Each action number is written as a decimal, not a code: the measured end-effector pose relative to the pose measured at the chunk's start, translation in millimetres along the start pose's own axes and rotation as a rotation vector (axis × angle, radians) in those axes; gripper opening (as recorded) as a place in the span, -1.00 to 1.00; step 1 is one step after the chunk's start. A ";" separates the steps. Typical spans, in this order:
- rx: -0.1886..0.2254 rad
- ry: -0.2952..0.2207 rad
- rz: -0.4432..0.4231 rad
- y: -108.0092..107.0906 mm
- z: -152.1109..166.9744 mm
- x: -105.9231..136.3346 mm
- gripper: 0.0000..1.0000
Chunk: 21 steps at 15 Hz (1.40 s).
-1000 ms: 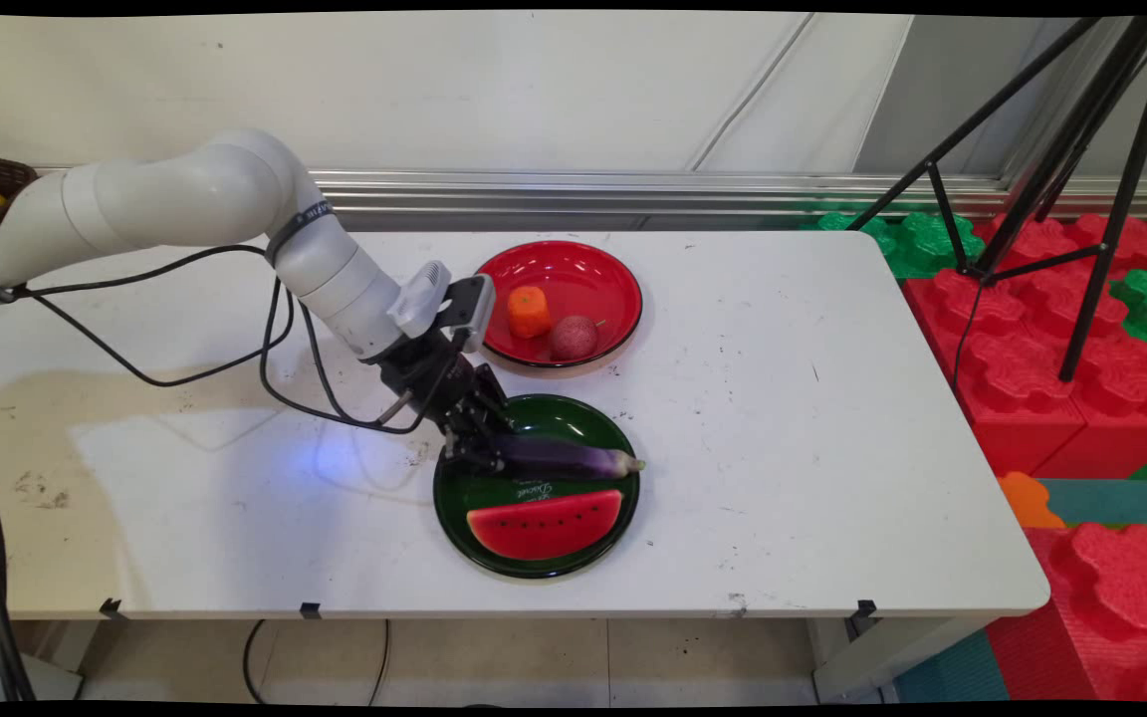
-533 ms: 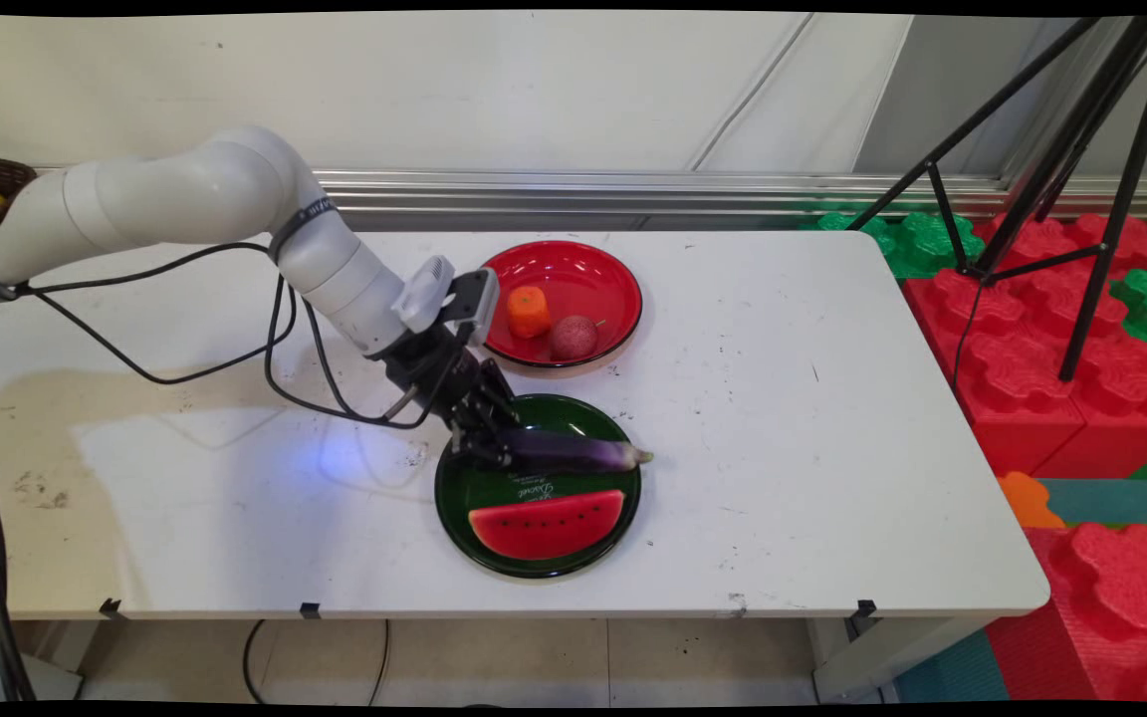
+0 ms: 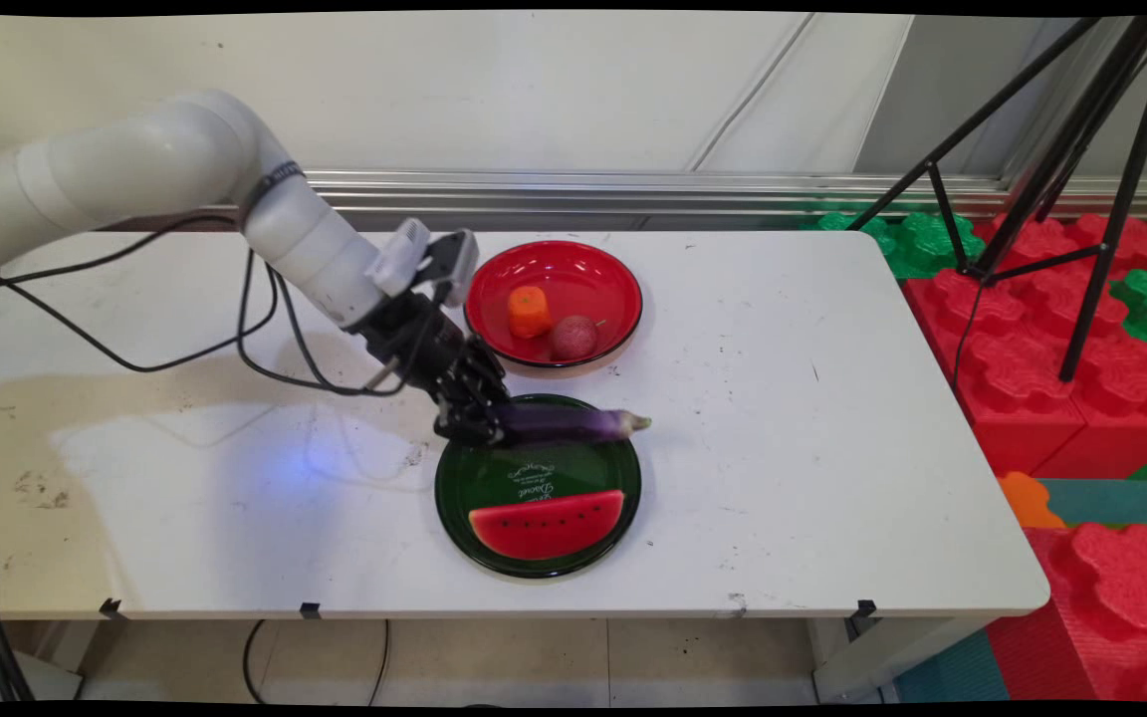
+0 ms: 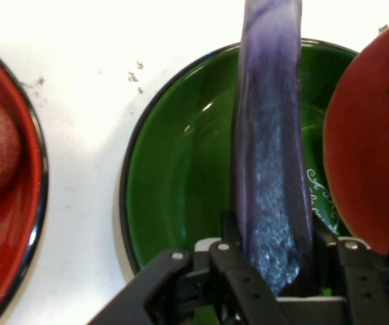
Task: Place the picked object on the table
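Nearest the camera, a red watermelon-slice toy (image 3: 546, 524) lies at 6 o'clock on a round dark-green plate (image 3: 464, 498). Above the plate's 12 o'clock rim hangs a long purple toy eggplant (image 3: 564, 422), clear of the plate, long axis running 9-to-3 o'clock, stem toward 3. The black two-finger gripper (image 3: 479, 423) is clamped on its 9 o'clock end, narrowly parted to eggplant width. Farther off: round red plate (image 3: 573, 274), orange toy (image 3: 529, 311), reddish ball (image 3: 573, 337).

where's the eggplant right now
The eggplant is gripped at its left end by the gripper, held across the far rim of the green plate, behind the watermelon slice.
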 end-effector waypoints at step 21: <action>0.100 -0.086 -0.236 14.0 -135.3 -80.9 -1.00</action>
